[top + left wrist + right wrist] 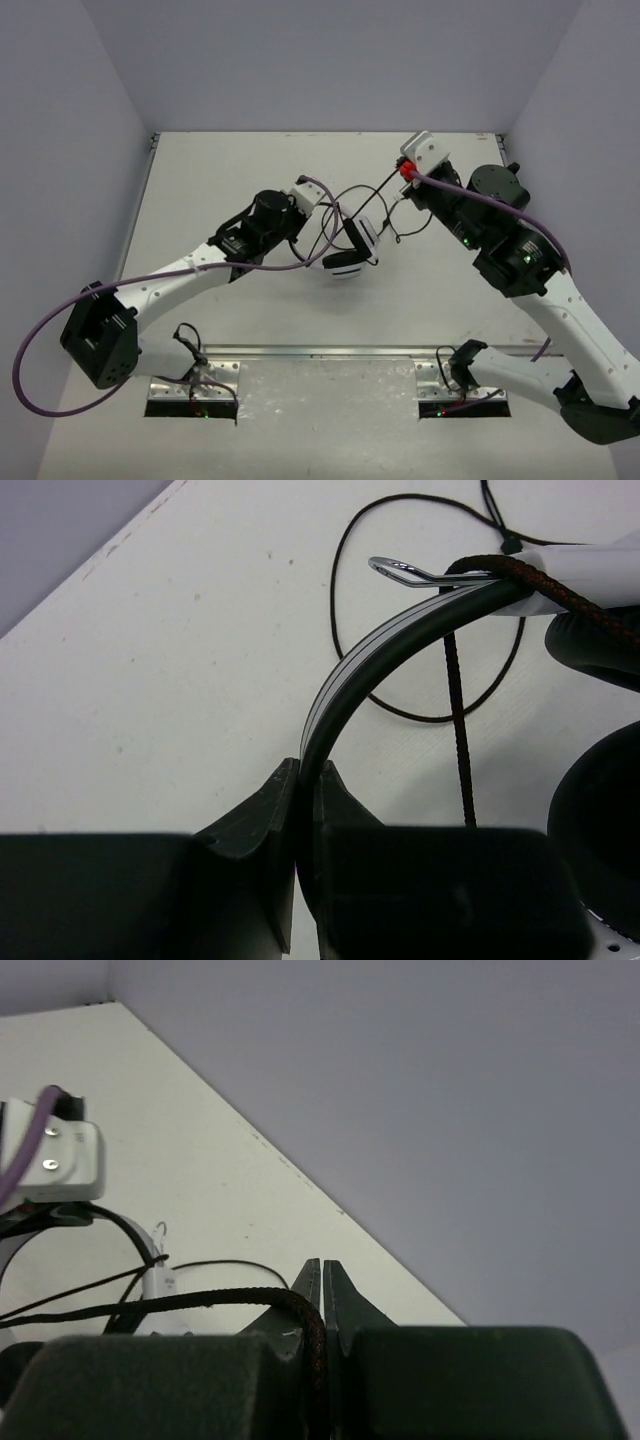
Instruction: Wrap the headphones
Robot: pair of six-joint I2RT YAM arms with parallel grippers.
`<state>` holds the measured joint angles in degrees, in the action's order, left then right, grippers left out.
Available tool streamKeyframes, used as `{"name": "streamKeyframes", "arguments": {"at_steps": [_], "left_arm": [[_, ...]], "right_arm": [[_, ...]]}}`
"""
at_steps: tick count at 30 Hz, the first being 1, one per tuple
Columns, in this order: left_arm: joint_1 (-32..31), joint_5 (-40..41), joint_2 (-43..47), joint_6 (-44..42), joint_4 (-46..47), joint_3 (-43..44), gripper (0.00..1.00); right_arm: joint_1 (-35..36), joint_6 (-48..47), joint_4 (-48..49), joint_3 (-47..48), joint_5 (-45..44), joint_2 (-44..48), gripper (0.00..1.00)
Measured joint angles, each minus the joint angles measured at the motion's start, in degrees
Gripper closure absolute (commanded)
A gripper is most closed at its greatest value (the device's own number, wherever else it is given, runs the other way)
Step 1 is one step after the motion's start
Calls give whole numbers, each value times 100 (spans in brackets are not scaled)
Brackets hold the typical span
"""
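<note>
Over mid table [200, 180]: headphones [345, 262] w/ white+black cups and a thin black headband [340, 680] w/ a pale stripe. Left gripper [308, 775] is clamped on that headband, right gripper [322, 1270] is pinched tight on the braided black cord [230, 1298].

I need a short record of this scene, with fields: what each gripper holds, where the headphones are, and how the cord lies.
left gripper: shut on the thin black-and-white curved headband
right gripper: shut on the dark braided cord
headphones: small white-and-black headset, between the two arms, over the white table
cord path: runs from the headphones to the right gripper; thinner black loops lie loose on the table
wrapping: not yet done
</note>
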<state>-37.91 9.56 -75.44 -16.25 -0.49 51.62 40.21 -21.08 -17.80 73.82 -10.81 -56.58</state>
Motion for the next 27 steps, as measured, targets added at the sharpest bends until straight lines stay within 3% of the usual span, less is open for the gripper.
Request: {"name": "streamKeyframes", "arguments": {"at_steps": [13, 21, 27], "left_arm": [[-1073, -396, 1187, -339, -282, 17, 100], [-1497, -39, 1775, -398, -455, 111, 100], [-1502, -44, 2035, 48, -800, 796, 100]], "right_arm": [[-2605, 1016, -22, 435, 1773, -1200, 99], [-3058, 1674, 105, 448, 2754, -1668, 99], [-2966, 2524, 1106, -343, 3827, -1611, 99]]}}
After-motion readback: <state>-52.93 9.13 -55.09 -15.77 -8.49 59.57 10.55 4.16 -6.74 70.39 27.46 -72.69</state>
